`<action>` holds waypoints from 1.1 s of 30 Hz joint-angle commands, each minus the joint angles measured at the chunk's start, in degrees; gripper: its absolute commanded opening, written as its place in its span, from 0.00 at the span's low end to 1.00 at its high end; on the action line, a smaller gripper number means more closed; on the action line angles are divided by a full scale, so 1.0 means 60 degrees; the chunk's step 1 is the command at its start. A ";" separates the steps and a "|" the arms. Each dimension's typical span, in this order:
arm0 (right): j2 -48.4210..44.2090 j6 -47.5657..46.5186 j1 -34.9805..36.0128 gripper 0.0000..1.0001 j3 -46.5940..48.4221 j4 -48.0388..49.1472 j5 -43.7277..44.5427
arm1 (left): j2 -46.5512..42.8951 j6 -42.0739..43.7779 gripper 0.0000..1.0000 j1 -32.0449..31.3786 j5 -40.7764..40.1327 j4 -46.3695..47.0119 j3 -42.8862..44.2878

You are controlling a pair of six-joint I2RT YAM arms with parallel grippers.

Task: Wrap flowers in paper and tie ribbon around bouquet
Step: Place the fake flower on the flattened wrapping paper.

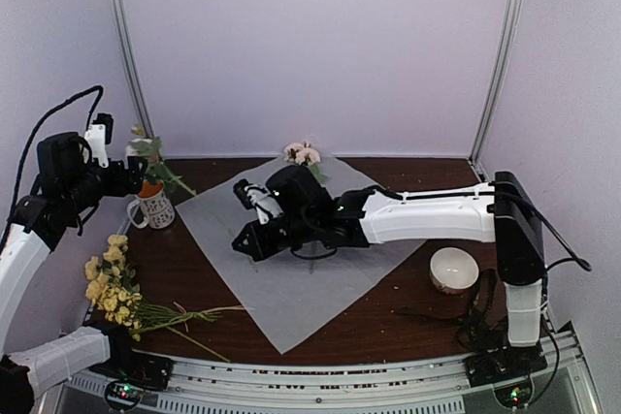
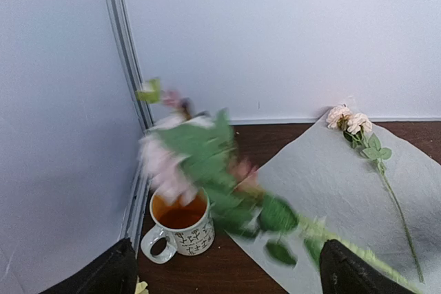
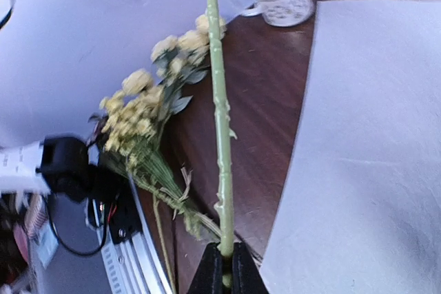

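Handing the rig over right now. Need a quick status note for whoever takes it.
Right hand: shut on the base of a green flower stem, its pink blooms up by the mug.
Left hand: open by those blooms, gripping nothing.
Paper: lying flat, one pink flower on its far corner; yellow bunch off it, front left.
Done: paper spread. Left: gather flowers, wrap, tie; no ribbon spotted.

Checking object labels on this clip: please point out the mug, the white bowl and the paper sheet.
mug (image 1: 157,210), top external view, patterned side.
white bowl (image 1: 454,265), top external view, inner surface.
paper (image 1: 291,298), top external view, bare near part.
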 commanded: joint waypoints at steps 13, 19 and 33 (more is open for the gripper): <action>-0.0103 0.4343 -0.1979 0.00 -0.3469 0.3815 0.2151 | 0.0344 0.0099 0.95 0.0043 0.0543 0.0561 -0.0051; -0.0758 0.4061 -0.1982 0.46 -0.4193 0.3601 0.3428 | 0.0650 0.0038 0.94 0.0042 0.0635 0.0507 -0.0029; 0.1640 -0.5795 0.0343 0.68 0.1722 -0.2381 -0.1475 | 0.1312 -0.0033 0.94 0.0043 0.0334 0.0046 0.0211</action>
